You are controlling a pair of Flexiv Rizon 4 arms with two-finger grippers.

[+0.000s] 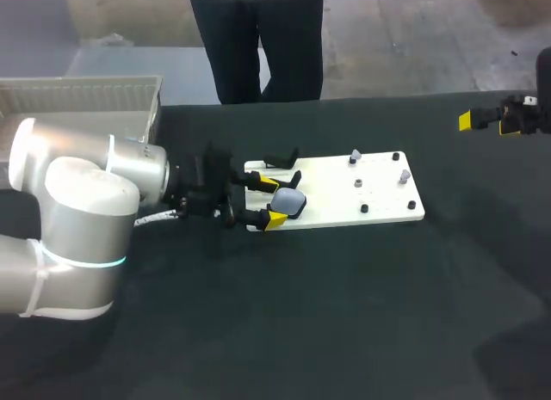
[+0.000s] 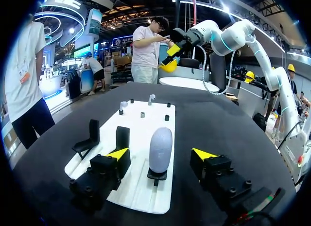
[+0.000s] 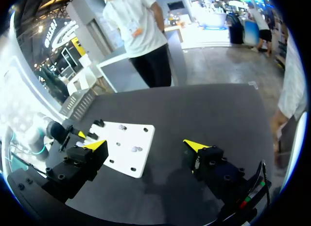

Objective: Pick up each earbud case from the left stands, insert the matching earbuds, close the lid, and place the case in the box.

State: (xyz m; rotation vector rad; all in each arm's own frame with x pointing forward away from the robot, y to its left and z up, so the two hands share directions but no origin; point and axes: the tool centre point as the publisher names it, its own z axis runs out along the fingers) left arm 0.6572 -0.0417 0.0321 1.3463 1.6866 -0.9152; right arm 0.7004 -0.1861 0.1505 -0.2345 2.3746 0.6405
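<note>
A grey-blue earbud case [image 1: 290, 202] stands upright on its small black stand at the left end of the white board [image 1: 383, 202]. My left gripper [image 1: 274, 200] is open, one yellow-tipped finger on each side of the case [image 2: 160, 148], with a gap at both sides. Two empty black stands [image 2: 88, 138] [image 2: 122, 137] are beside it. Small grey earbuds [image 1: 355, 156] [image 1: 405, 175] sit on pegs at the board's right end. My right gripper [image 1: 486, 120] hangs open and empty over the table's far right, well away from the board [image 3: 127, 148].
A pale slatted box [image 1: 86, 95] stands at the table's far left corner, behind my left arm. Small black pegs [image 1: 364, 208] dot the right part of the board. Dark table cloth [image 1: 327, 314] stretches in front of and to the right of the board.
</note>
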